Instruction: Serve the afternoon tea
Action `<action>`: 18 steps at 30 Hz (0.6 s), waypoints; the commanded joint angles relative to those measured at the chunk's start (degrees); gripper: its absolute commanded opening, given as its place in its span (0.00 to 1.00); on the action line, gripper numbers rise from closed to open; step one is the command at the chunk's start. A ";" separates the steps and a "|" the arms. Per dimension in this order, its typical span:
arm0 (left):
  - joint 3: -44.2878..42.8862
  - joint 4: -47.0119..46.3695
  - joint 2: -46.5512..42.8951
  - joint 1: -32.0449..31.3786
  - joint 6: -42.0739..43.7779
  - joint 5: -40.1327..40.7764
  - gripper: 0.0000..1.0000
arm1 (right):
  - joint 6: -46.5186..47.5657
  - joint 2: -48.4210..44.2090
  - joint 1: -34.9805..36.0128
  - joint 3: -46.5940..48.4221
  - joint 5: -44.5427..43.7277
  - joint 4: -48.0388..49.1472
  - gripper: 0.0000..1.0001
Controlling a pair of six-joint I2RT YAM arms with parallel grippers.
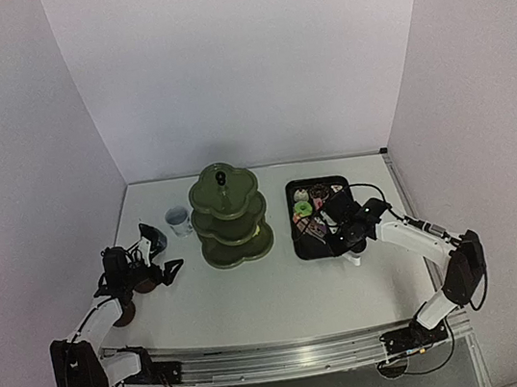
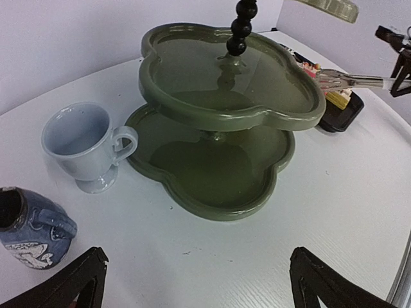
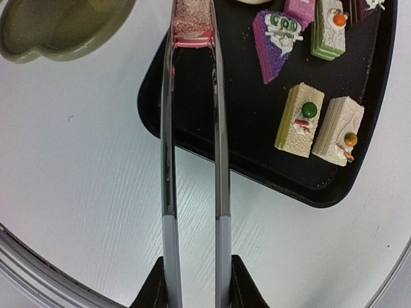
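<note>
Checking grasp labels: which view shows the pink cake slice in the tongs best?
Right wrist: pink cake slice pinched at the tip of the tongs, close up. Left wrist shows it distant, at the edge of the stand; top external too small to tell.

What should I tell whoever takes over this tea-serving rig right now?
Left gripper: open, empty, facing the stand.
Right gripper: shut on the tongs, which pinch a pink cake slice at the tray edge.
White cup and blue cup: beside the stand.
Done: no cake on the visible tiers yet.
Left: move the other cakes from tray to stand.
</note>
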State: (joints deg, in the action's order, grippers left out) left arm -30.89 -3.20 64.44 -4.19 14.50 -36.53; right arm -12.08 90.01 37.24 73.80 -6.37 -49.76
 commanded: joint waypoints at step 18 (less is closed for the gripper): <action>11.11 -7.58 -12.28 0.36 -7.18 10.90 1.00 | -9.63 -2.70 23.17 9.19 -6.42 -5.62 0.03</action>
State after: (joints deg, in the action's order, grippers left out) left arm -21.71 -5.15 54.55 -4.08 8.80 -27.01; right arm -18.61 86.26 54.84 79.21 -10.30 -53.83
